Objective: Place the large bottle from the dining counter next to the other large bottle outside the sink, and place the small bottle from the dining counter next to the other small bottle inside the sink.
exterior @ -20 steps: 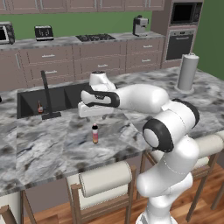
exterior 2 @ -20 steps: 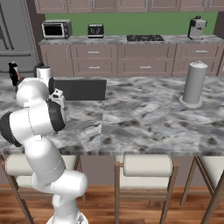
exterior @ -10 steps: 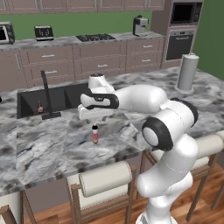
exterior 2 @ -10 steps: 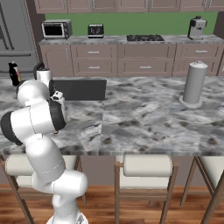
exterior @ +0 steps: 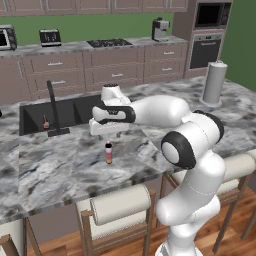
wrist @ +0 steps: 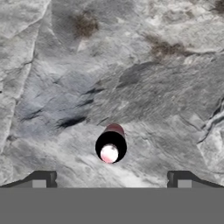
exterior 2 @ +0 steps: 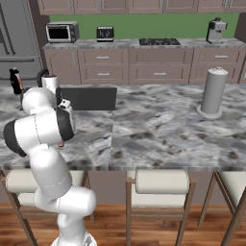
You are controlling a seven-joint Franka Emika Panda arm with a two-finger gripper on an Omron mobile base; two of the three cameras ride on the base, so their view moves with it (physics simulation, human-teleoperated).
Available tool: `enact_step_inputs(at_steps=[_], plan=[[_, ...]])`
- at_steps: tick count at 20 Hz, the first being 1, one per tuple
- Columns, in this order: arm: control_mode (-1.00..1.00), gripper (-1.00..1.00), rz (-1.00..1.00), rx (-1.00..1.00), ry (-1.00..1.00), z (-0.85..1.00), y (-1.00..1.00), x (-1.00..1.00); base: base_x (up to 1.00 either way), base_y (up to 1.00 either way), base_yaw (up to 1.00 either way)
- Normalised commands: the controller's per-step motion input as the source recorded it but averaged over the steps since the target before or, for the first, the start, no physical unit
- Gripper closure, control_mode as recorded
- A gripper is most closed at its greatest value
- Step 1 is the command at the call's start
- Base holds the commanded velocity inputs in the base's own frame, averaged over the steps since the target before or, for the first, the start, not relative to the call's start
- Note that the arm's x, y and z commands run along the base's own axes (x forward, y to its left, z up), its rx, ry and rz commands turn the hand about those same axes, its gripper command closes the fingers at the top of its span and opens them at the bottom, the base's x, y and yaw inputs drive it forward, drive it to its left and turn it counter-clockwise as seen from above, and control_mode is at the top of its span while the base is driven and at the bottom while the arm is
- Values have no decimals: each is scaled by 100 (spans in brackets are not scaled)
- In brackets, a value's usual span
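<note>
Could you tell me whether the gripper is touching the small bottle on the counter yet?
Apart. In the left base view, the gripper hangs above the small bottle with marble visible between.

Rendered frames, evenly and softly lit; no single light source can be made out. No glare or blown highlights on the grey veined marble tabletop (exterior: 60,170). Shadows are faint: none can be made out beside the small red bottle with black cap (wrist: 111,146) in the hand view. The black recessed sink basin (exterior: 55,112) is rendered very dark, with little interior detail. Low resolution throughout; edges are soft and slightly pixelated. No edge distortion is seen. Marble texture looks blurred close up.
</note>
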Motion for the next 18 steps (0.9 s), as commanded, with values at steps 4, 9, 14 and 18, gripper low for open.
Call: enact_step_inputs(at_steps=[4,9,14,18], plan=[[-100,-100,0,0,0,0,0,12,0,0,0],[-100,-100,0,0,0,0,0,3,0,0,0],[-100,-100,0,0,0,-7,0,-22,0,0,0],[-100,-100,0,0,0,-17,0,-7,0,0,0]])
